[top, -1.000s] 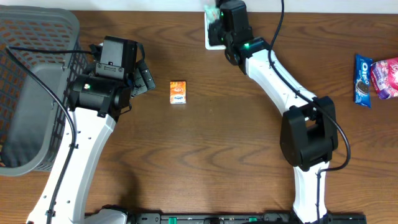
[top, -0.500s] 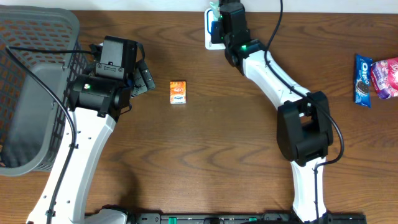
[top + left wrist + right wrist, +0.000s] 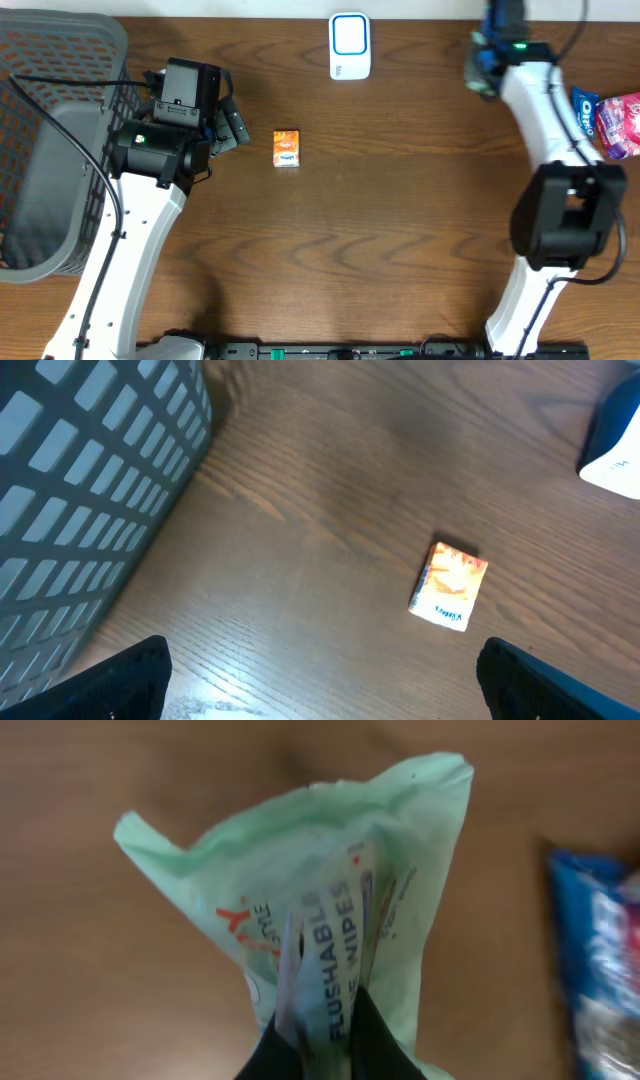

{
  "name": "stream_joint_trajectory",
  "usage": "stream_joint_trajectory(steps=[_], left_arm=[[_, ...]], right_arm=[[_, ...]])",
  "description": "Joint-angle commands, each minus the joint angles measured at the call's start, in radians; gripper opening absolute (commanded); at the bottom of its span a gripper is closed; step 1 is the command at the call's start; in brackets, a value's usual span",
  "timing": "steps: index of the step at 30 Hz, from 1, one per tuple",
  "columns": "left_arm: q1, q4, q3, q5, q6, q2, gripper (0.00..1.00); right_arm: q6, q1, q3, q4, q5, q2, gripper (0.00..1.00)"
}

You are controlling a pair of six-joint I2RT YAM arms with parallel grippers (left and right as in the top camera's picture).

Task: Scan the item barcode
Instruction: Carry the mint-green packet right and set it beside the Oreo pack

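Observation:
A pale green packet of flushable wipes [image 3: 330, 900] is pinched in my right gripper [image 3: 325, 1038], which is shut on its lower fold. In the overhead view that gripper [image 3: 480, 62] hangs over the table at the back right, well to the right of the white and blue scanner [image 3: 349, 45]. The packet's barcode is not visible. My left gripper [image 3: 325, 685] stands wide open with nothing between its fingers, high over the wood beside the basket. A small orange box [image 3: 286, 148] lies flat just right of it, also in the left wrist view [image 3: 449, 585].
A grey mesh basket [image 3: 50, 150] fills the left side, close to my left arm. A blue Oreo pack [image 3: 583, 128] and a pink pack [image 3: 620, 125] lie at the right edge; the blue pack [image 3: 595, 960] is just right of the held packet.
My right arm has swung from above the scanner to the right, carrying the wipes packet with it, so the scanner now shows uncovered. The left arm and orange box have not moved.

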Motion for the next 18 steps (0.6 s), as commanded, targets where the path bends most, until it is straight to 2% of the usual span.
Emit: stream_joint_trajectory(steps=[1, 4, 9, 10, 12, 13, 18], left_arm=[[0.003, -0.003, 0.001, -0.002, -0.001, 0.003, 0.98], [0.003, -0.003, 0.001, -0.003, -0.001, 0.003, 0.98], [0.003, -0.003, 0.001, -0.002, -0.001, 0.003, 0.98], [0.003, -0.003, 0.001, -0.002, -0.001, 0.003, 0.98], [0.003, -0.003, 0.001, -0.002, -0.001, 0.003, 0.98], [0.003, -0.003, 0.001, -0.002, -0.001, 0.003, 0.98], [0.003, -0.003, 0.001, -0.002, -0.001, 0.003, 0.98]], right_arm=[[-0.167, -0.047, 0.01, -0.054, 0.013, 0.005, 0.01], [-0.227, -0.103, 0.009, -0.095, 0.013, 0.019, 0.01], [-0.226, -0.199, 0.008, -0.111, 0.024, 0.039, 0.02], [-0.225, -0.213, 0.008, -0.117, 0.022, 0.045, 0.08], [-0.216, -0.235, 0.008, -0.137, 0.019, 0.058, 0.77], [-0.216, -0.245, 0.008, -0.149, 0.019, 0.066, 0.86], [-0.166, -0.268, 0.008, -0.193, -0.027, 0.094, 0.88]])
